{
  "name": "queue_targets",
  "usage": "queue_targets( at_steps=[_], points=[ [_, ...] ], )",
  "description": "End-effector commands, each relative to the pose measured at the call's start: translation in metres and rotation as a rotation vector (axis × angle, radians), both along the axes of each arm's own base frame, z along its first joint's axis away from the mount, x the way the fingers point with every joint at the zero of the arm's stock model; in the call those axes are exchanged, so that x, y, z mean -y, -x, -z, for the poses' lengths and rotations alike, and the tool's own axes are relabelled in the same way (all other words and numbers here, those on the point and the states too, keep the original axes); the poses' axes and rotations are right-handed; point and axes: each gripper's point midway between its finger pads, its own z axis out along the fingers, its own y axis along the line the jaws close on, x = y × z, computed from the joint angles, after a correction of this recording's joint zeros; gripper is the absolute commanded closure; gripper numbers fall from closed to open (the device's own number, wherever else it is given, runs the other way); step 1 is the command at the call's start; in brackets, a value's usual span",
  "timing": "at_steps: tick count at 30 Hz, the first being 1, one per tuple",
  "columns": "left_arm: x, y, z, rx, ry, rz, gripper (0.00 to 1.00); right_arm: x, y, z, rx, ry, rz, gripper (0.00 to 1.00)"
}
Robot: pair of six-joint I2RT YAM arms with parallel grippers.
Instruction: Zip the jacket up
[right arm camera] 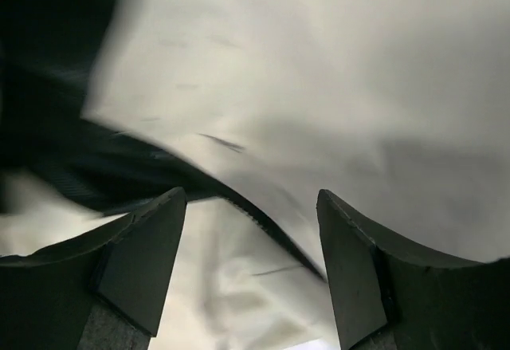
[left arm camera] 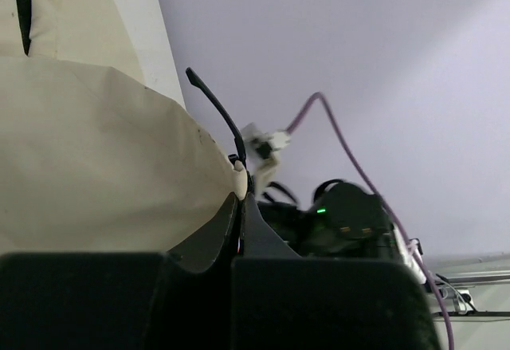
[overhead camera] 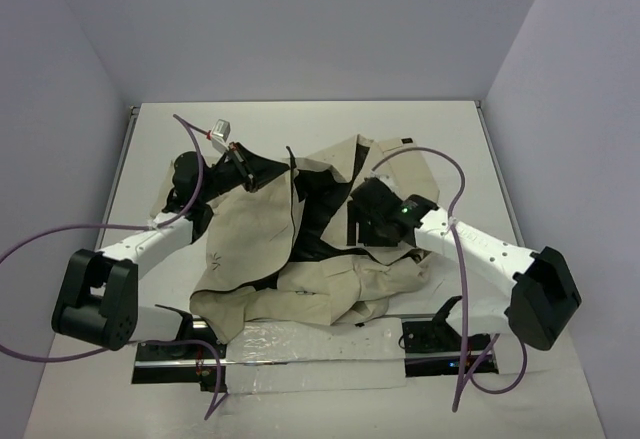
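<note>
Though it covers the middle of the table [overhead camera: 440, 129], the jacket [overhead camera: 260, 249] is far from flat. It is a rumpled cream heap with black lining [overhead camera: 322, 214] showing around its centre. A dark zipper line [overhead camera: 292, 209] runs down the inner edge of the left panel, and that panel has a small star-like mark [overhead camera: 217, 256] low on its outer side. The bottom of the heap bunches up in folds toward the near edge of the table.

The left claw [overhead camera: 262, 172] is at the far top corner of the left panel. Its fingers are closed tight on the jacket's edge, with a thin black strip [left arm camera: 215, 103] curling up just above the pinch. From its wrist, the cream cloth bulges out to one side.

The right claw [overhead camera: 358, 211] hangs over the right half of the jacket, by the black lining. Its fingers [right arm camera: 147, 254] stand wide apart and hold nothing. Between them, blurred cream cloth and a dark toothed edge [right arm camera: 267, 230] show just below.

Purple cables [overhead camera: 40, 249] loop off both arms, and plain pale walls [overhead camera: 300, 19] close in the table.
</note>
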Motion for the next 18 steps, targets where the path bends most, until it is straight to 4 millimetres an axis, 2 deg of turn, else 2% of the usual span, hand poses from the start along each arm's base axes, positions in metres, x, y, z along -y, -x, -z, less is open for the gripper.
queue_targets(
  at_steps=[1,4,5,9,12,18],
  points=[
    [-0.007,0.001,-0.008,0.043,-0.013,-0.040,1.00,-0.029,-0.025,-0.051,0.108,-0.029,-0.201,0.27],
    [-0.008,0.004,-0.008,0.047,-0.011,-0.040,1.00,-0.042,-0.036,-0.055,0.106,0.038,-0.384,0.28],
    [-0.008,0.004,-0.009,0.050,-0.012,-0.042,1.00,-0.043,-0.036,-0.043,0.063,0.070,-0.427,0.27],
    [-0.009,0.007,-0.008,0.051,-0.013,-0.041,1.00,-0.060,-0.037,-0.020,-0.036,0.052,-0.586,0.24],
    [-0.009,0.008,-0.007,0.053,-0.018,-0.040,1.00,-0.070,-0.037,-0.006,-0.076,0.007,-0.624,0.24],
    [-0.009,0.008,-0.006,0.052,-0.027,-0.042,1.00,-0.070,-0.046,0.011,-0.092,-0.024,-0.604,0.29]
  ],
)
